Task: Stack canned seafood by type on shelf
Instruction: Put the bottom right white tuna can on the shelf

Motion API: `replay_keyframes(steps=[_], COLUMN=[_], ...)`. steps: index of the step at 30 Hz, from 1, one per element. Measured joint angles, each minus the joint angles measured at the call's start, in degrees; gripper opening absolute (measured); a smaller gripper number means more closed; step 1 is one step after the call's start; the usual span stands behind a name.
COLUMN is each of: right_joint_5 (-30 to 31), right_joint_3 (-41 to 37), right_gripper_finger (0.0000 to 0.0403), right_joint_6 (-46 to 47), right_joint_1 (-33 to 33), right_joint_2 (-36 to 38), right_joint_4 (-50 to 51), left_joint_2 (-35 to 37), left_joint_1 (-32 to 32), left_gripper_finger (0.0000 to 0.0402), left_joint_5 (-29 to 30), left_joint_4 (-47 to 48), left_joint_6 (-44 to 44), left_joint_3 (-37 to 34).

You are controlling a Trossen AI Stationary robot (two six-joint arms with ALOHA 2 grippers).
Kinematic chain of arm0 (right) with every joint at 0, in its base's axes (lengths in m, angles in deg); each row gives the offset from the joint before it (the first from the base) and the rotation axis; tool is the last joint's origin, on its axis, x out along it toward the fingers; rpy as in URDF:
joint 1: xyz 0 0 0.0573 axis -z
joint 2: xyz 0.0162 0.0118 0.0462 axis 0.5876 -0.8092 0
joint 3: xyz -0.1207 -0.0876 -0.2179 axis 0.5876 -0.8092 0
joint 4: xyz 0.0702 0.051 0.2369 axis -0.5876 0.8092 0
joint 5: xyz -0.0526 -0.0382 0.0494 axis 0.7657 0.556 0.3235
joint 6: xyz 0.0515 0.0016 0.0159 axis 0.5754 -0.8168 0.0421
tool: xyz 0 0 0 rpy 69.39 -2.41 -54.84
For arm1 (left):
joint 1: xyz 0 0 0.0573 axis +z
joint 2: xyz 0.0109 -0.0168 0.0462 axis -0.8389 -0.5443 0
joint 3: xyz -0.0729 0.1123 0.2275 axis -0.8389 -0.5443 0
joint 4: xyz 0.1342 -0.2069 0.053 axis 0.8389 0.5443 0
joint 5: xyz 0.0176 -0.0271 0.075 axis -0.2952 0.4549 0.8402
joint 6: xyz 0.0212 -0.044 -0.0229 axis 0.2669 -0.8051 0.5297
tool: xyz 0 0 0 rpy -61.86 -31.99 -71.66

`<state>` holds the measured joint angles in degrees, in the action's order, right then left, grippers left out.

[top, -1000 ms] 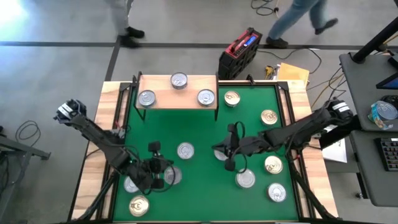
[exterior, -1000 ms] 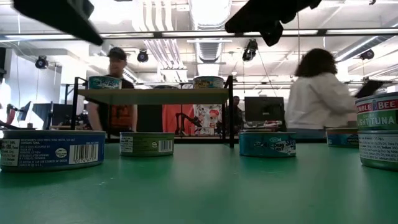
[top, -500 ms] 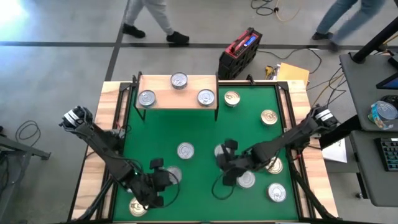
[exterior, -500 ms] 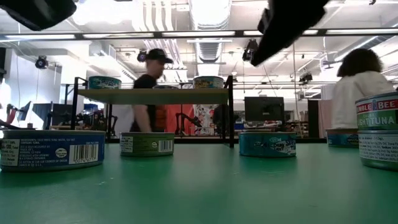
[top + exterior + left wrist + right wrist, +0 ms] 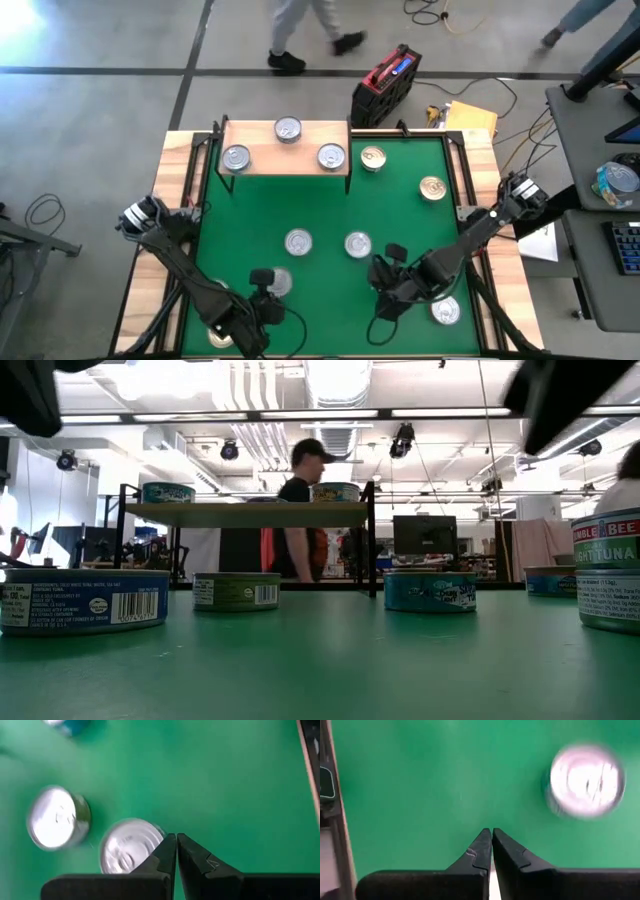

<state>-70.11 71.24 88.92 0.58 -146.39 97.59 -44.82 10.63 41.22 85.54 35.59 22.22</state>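
Overhead, the shelf point(image 5: 285, 158) stands at the far left corner of the green mat point(image 5: 320, 215), its long axis running left to right along the mat's far edge. Three silver-topped tins point(image 5: 287, 129) sit on the board, lids up, none stacked: one toward the back, two nearer the front edge. Just beside the shelf's right end a gold-topped tin point(image 5: 372, 158) lies flat on the mat, and another gold one point(image 5: 432, 188) rests farther right. Two silver-lidded tins point(image 5: 297, 241) sit side by side but apart near the mat's middle.

Both arms are folded low at the near edge. The left gripper point(image 5: 262, 310) hangs over the near left part of the mat, jaws clenched on nothing; its wrist view shows its fingertips point(image 5: 170, 851) pressed together above a silver lid point(image 5: 131, 851), with a second tin point(image 5: 56, 817) lying off to one side. The right gripper point(image 5: 392, 290) sits over the near right part, beside a silver tin point(image 5: 445, 311), fingers point(image 5: 481, 851) likewise closed and empty above bare mat.

From table height, teal-sided tins point(image 5: 430, 590) stand upright on the mat, and a person point(image 5: 303, 510) shows beyond the shelf.
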Motion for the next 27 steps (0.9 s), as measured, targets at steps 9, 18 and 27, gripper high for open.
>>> replay_keyframes(steps=[9,18,27], right_joint_5=[-11.7,-13.5,-8.4], right_joint_3=[-0.2,-1.7,-13.0], right_gripper_finger=[0.0009,0.0009,0.0009], right_joint_6=[17.0,32.1,31.2], right_joint_1=[-3.6,-6.3,-5.5], right_joint_2=[0.4,4.2,13.0], right_joint_4=[7.9,21.4,13.4], left_joint_2=[0.2,0.2,0.3], left_joint_1=[0.9,3.1,5.7], left_gripper_finger=[0.0,0.0,0.0], left_joint_5=[3.8,3.6,3.7], left_joint_4=[-3.4,-14.7,-24.4], left_joint_6=[10.7,20.6,29.6], left_joint_3=[-1.9,-6.7,-10.5])
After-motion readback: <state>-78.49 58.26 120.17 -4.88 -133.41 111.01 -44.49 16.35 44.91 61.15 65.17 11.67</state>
